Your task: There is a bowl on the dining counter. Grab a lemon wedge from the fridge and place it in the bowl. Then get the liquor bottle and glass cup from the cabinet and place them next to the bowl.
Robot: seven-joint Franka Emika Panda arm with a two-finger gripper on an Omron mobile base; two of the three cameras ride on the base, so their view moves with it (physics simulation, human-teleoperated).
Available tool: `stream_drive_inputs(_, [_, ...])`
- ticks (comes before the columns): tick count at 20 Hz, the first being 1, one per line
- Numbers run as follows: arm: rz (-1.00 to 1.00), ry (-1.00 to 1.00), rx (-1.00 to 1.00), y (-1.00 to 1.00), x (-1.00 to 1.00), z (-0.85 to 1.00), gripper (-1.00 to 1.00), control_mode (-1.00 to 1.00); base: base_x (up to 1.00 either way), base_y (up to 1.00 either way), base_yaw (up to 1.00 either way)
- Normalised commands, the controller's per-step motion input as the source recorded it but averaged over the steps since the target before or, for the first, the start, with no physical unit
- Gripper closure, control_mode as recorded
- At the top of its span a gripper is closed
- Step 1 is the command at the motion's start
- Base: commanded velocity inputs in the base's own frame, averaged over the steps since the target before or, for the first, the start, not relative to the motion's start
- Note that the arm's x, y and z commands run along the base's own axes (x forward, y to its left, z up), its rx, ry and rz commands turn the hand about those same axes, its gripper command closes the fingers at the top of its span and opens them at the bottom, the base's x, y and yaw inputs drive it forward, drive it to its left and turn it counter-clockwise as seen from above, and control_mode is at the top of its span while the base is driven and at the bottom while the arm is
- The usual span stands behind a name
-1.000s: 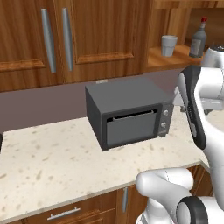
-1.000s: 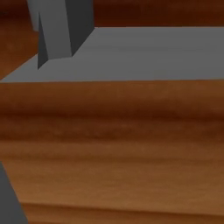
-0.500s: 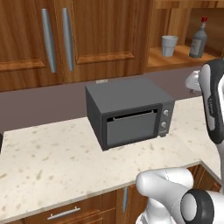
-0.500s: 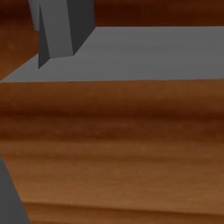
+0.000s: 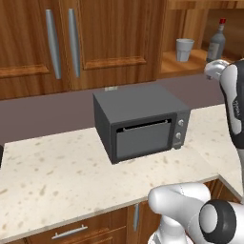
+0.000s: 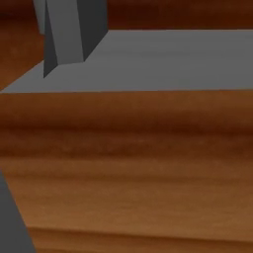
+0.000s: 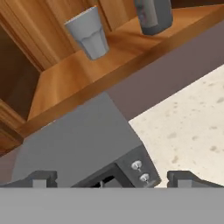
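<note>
Since a second ago, the white arm has barely moved in the left base view: it still rises along the picture's right edge, clear of the oven. Everything else in that view has kept its place, so the base has not driven.

In the left base view the dark grey toaster oven sits on the speckled beige counter at the centre, its door shut and its two knobs on the right of its face. Behind it runs a dull brownish-purple backsplash. At 12 o'clock hangs the cabinet, its two panelled doors shut, with grey bar handles. At 2 o'clock an open compartment of the same wood holds the glass cup and, at the cup's 3 o'clock and apart from it, the liquor bottle, dark grey with a red cap. Both stand upright on the shelf.

In the hand view the gripper shows its two dark fingertips far apart at 6 o'clock, jaws spread wide and holding nothing. Above them lies the oven's top and knob corner. The cup appears at 11 o'clock and the bottle's base at 1 o'clock, on the wooden shelf.

The right base view shows wood grain and a grey surface, too close to tell what they are.
</note>
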Motion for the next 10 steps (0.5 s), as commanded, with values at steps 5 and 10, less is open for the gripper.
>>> stream_drive_inputs(5, [-0.07,-0.23,-0.1,-0.14,0.62,0.59,-1.0,-1.0,0.0,0.0,0.0])
stream_drive_inputs(10, [-0.06,-0.12,-0.2,-0.33,0.37,0.64,-1.0,-1.0,0.0,0.0,0.0])
